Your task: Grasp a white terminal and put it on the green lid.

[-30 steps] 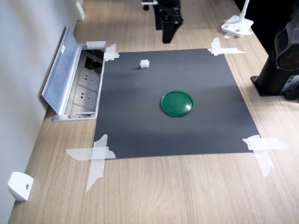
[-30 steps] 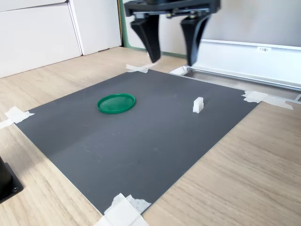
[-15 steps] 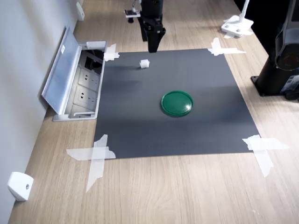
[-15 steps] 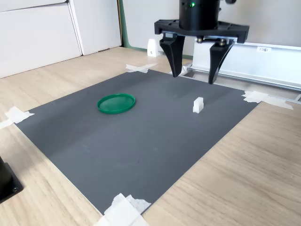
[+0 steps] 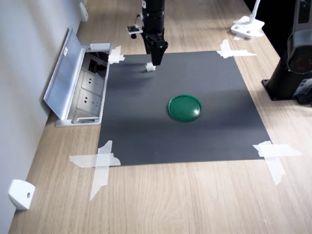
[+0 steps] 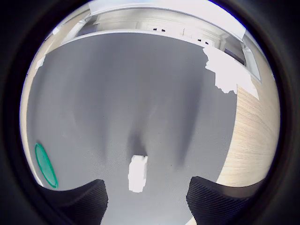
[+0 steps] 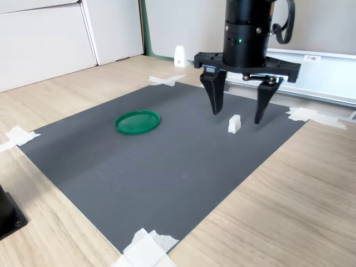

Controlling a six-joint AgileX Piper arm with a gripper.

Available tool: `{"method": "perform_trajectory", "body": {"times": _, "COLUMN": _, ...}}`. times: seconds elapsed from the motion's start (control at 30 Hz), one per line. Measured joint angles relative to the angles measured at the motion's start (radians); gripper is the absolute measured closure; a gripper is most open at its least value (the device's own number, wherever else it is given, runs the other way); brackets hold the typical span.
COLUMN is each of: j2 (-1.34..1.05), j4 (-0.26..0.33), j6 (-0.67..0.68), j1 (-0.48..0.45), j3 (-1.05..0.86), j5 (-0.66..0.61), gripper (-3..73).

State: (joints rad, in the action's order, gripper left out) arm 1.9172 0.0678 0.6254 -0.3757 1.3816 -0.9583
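The white terminal (image 5: 150,67) (image 7: 234,124) (image 6: 138,173) stands upright on the dark mat near its corner by the socket box. My gripper (image 5: 155,60) (image 7: 237,115) (image 6: 147,202) hangs open right over it. In the second exterior view its two black fingertips (image 7: 217,108) sit low on either side of the terminal, apart from it. The green lid (image 5: 185,107) (image 7: 137,122) (image 6: 45,165) lies flat near the middle of the mat, well away from the gripper, with nothing on it.
The grey mat (image 5: 146,131) is taped to a wooden table with white strips (image 5: 100,163). An open metal socket box (image 5: 80,87) borders the mat on the first exterior view's left. A black base (image 5: 292,68) stands at the first exterior view's right. A white wedge block (image 5: 20,194) sits near the wall.
The gripper has come down and toward the terminal, from above the mat's far edge to straddling the terminal. Terminal and lid have not moved.
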Motion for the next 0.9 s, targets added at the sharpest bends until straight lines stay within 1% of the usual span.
{"method": "perform_trajectory", "body": {"times": 0.27, "j2": 0.016, "j4": 0.0, "j6": 0.015, "j1": 0.0, "j3": 0.0, "j5": 0.024, "gripper": -1.7}}
{"method": "perform_trajectory", "body": {"times": 0.43, "j2": 0.016, "j4": -0.001, "j6": -0.038, "j1": 0.0, "j3": 0.0, "j5": 0.025, "gripper": -1.6}}
{"method": "perform_trajectory", "body": {"times": 0.57, "j2": 0.016, "j4": -0.007, "j6": -0.054, "j1": 0.003, "j3": 0.0, "j5": 0.012, "gripper": -1.6}}
{"method": "perform_trajectory", "body": {"times": 0.7, "j2": 0.016, "j4": -0.03, "j6": -0.06, "j1": 0.034, "j3": 0.0, "j5": 0.001, "gripper": -1.6}}
{"method": "perform_trajectory", "body": {"times": 0.8, "j2": 0.016, "j4": -0.028, "j6": -0.079, "j1": 0.061, "j3": 0.0, "j5": 0.001, "gripper": -1.6}}
{"method": "perform_trajectory", "body": {"times": 0.9, "j2": 0.016, "j4": -0.025, "j6": -0.091, "j1": 0.068, "j3": 0.0, "j5": 0.001, "gripper": -1.6}}
